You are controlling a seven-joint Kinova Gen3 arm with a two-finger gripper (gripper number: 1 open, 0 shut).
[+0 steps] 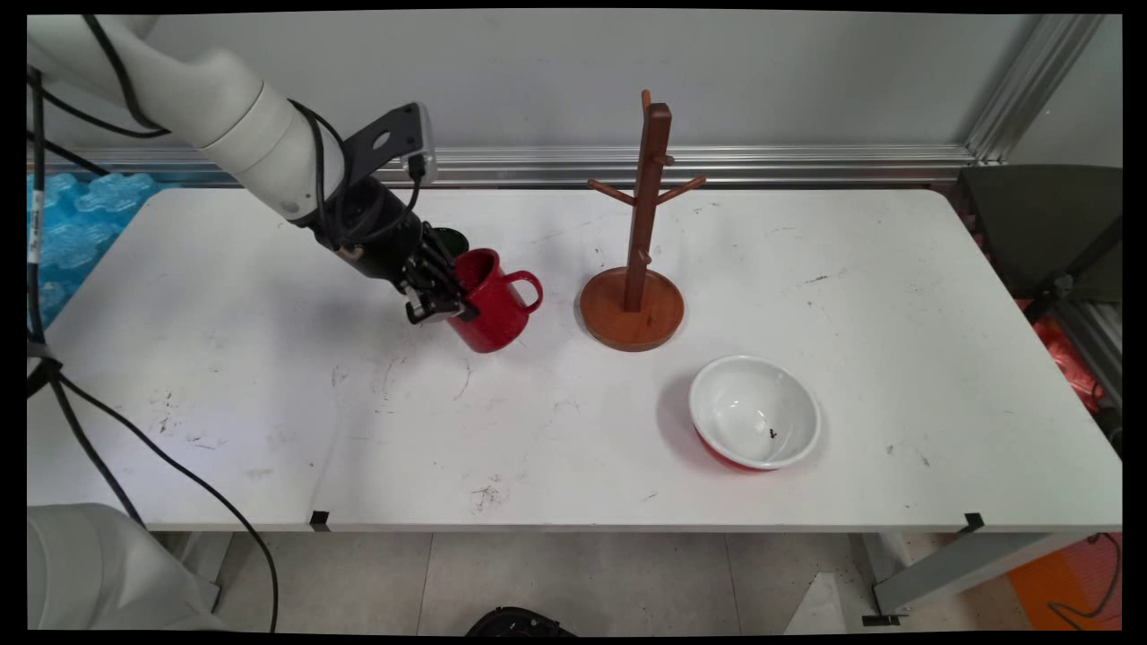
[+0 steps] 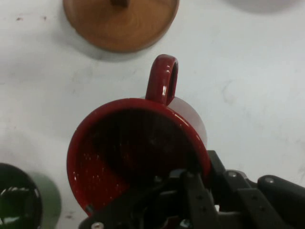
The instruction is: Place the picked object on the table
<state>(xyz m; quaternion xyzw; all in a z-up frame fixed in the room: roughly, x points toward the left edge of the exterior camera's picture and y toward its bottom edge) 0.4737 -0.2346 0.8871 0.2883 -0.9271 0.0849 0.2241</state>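
From above the table's near side, you see your claw point(image 1: 441, 300) clamped on the rim of a red mug point(image 1: 491, 300), one finger inside the cup and the other against its outer wall, the mug tilted with its mouth toward the arm and its handle pointing away from the claw toward a wooden mug tree point(image 1: 638, 242). The mug's base sits at or just above the white table point(image 1: 269, 403); which, you cannot tell. Just behind the claw, partly hidden by the wrist, a dark green cup point(image 1: 451, 240) stands on the table. The mug tree stands near, beyond the mug's handle, and a white bowl with a red outside point(image 1: 754, 413) rests well apart from the claw, past the tree's base and toward the near edge. From the hand camera, you look straight into the red mug point(image 2: 136, 152), its rim gripped by the claw point(image 2: 183, 191) at the bottom of the picture, its handle pointing up toward the round wooden base of the mug tree point(image 2: 121, 24). The dark green cup point(image 2: 24, 198) sits at the lower left, beside the mug but apart from it.
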